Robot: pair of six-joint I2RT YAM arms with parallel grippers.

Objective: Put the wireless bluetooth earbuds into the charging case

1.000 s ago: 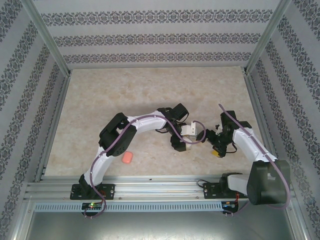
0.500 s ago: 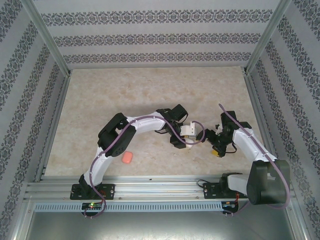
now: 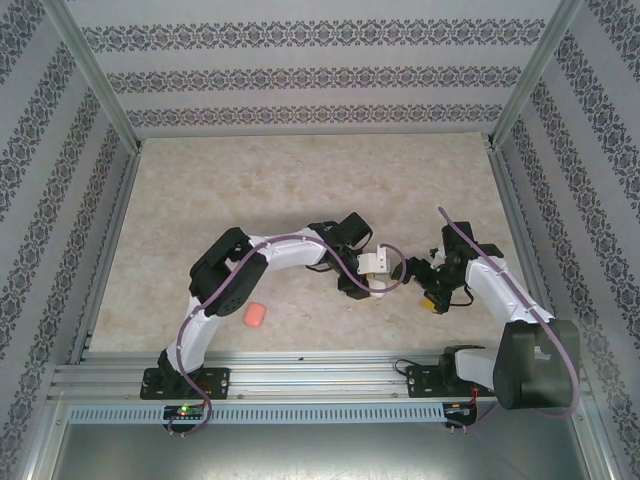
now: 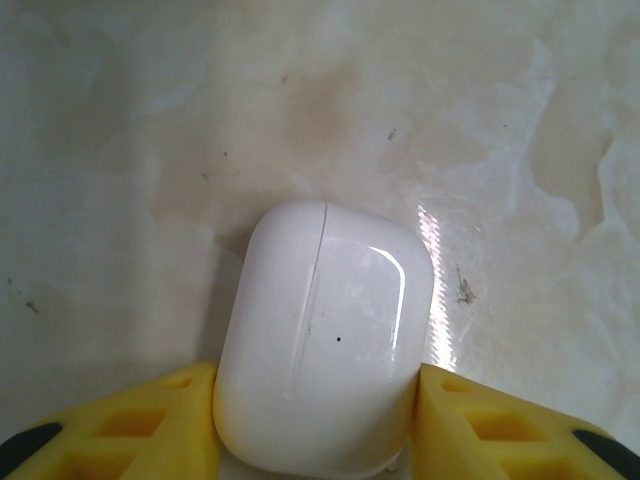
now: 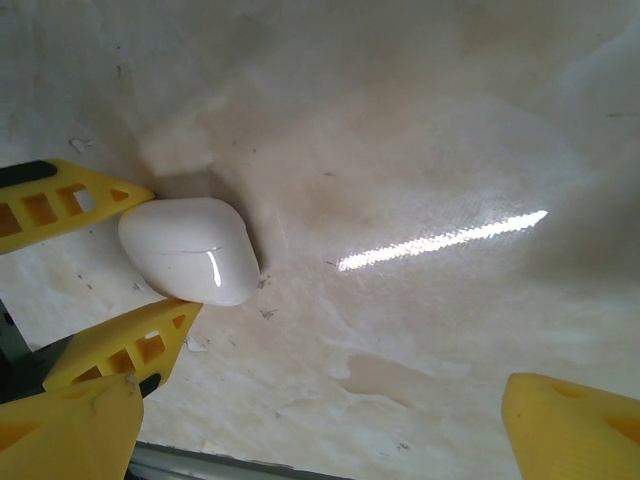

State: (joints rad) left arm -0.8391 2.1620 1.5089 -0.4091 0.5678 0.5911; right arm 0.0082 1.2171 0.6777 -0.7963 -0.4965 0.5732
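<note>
A white charging case [image 4: 325, 340], lid closed with its seam showing, lies on the marble tabletop. My left gripper [image 4: 315, 405] is shut on it, one yellow pad pressed against each side. In the right wrist view the same case [image 5: 190, 250] sits between the left gripper's yellow fingers [image 5: 125, 340]. My right gripper [image 5: 320, 430] hangs open just to the right of it, with only bare table between its fingers. In the top view the left gripper [image 3: 383, 283] and right gripper [image 3: 430, 298] nearly meet. The earbuds are out of view.
A salmon-red pebble-like case [image 3: 254, 316] lies near the front edge, by the left arm's lower link. Patterned walls and metal posts [image 3: 95, 90] enclose the table. A metal rail [image 3: 320, 375] runs along the near side.
The left gripper's jaws have closed in on the white case, and the left arm's elbow has shifted slightly left. The right arm has not moved.
</note>
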